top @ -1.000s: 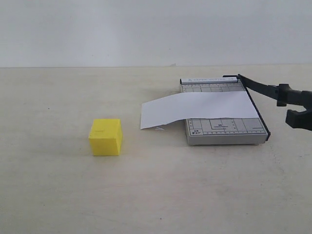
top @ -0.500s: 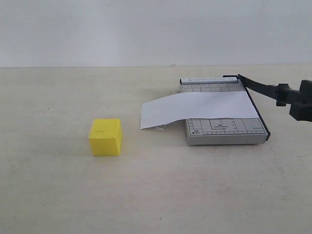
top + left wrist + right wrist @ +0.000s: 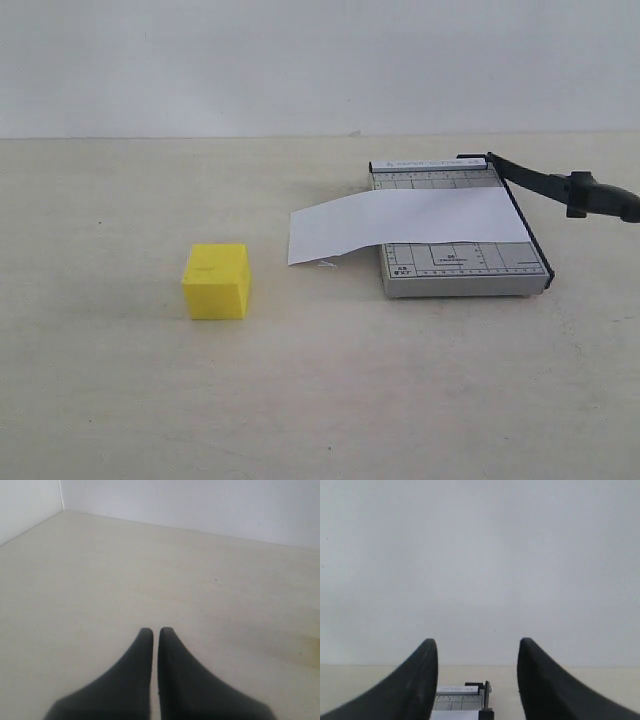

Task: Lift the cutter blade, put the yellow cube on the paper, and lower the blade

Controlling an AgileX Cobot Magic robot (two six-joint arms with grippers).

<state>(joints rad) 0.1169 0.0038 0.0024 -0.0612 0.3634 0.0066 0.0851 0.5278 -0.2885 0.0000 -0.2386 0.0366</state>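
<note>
Showing yellow cube (image 3: 216, 281) in exterior view and partly in left wrist view; left hand (image 3: 155, 630) closed, right hand (image 3: 477, 641) spread wide.

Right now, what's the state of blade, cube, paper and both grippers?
cutter blade: raised, handle end up off the trimmer base.
yellow cube: on the table, left of the paper, apart from it.
paper: lying across the trimmer base, left end overhanging it.
left gripper: shut, empty.
right gripper: open, empty.
</note>
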